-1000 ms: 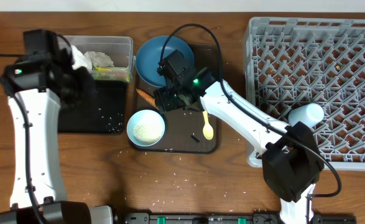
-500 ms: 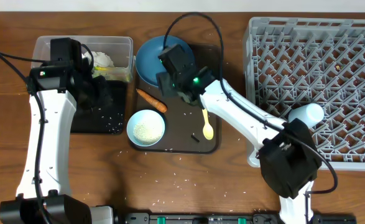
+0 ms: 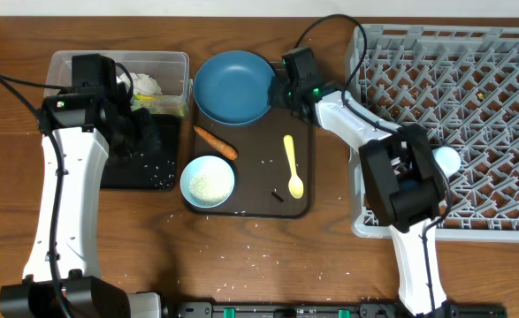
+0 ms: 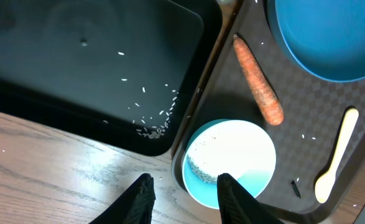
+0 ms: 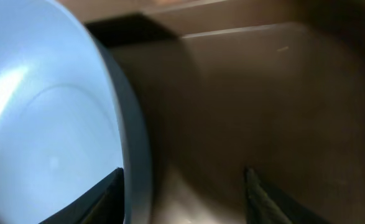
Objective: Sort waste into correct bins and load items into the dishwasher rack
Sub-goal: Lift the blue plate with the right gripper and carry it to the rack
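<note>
The left gripper (image 4: 185, 198) hangs by the near right corner of the black tray (image 4: 58, 68), its fingers apart and empty. The small bowl (image 4: 229, 163) of rice lies just ahead of its tips on the brown tray (image 3: 250, 199), with the carrot piece (image 4: 258, 81) beyond. The right gripper (image 5: 182, 199), also spread, is at the right rim of the dark blue plate (image 3: 232, 86). The rim sits just inside one finger, unclamped. The rack (image 3: 471, 88) stands farther right.

Setting was a robotics lab bench staged as a kitchen: wood-grain table (image 3: 153, 243), cabled robot arms (image 3: 60, 203) based at its near edge, dishwasher rack (image 3: 471, 88) at its right edge.
</note>
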You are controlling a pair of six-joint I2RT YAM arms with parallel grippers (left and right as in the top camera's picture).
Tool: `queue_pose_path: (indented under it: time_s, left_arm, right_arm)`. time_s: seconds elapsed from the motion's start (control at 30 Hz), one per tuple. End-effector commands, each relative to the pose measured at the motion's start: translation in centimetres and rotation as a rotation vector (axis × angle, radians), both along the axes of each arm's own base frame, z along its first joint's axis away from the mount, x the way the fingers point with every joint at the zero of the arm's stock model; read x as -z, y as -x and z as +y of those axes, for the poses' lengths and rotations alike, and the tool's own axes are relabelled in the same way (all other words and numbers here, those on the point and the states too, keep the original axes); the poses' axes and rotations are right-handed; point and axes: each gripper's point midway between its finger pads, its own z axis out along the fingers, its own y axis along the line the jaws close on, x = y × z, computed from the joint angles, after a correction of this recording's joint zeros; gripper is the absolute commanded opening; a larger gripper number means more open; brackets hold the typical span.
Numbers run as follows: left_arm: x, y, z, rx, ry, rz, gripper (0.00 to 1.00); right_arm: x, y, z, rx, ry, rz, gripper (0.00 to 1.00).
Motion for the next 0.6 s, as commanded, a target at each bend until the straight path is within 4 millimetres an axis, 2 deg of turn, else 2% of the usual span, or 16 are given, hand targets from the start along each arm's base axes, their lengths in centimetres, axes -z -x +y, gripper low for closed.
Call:
queue_pose_path:
  time_s: [0.0, 0.07, 0.17, 0.23, 0.4, 0.57]
  left_arm:
    - [-0.1, 0.3, 0.2, -0.01, -0.007, 0.001, 0.36]
    - [-0.1, 0.3, 0.2, -0.01, -0.007, 0.002, 0.37]
    - [-0.1, 0.3, 0.2, -0.01, -0.007, 0.001, 0.37]
    - [-0.1, 0.3, 0.2, -0.01, -0.007, 0.001, 0.37]
    - [-0.1, 0.3, 0.2, -0.01, -0.007, 0.001, 0.37]
    - [-0.1, 0.2, 0.2, -0.01, -0.007, -0.002, 0.38]
  right_arm:
    - [1.0, 0.8, 2.2, -0.031, -0.096, 0.056, 0.56]
    - [1.3, 1.1, 2.1, -0.029, -0.091, 0.071, 0.51]
    - [1.7, 1.6, 1.8, -0.029, -0.074, 0.099, 0.31]
    - [1.9, 1.9, 1.3, -0.022, -0.065, 0.117, 0.22]
    - [1.5, 1.9, -0.7, 0.002, -0.047, 0.148, 0.15]
    - [-1.7, 1.2, -2.7, -0.014, -0.027, 0.098, 0.05]
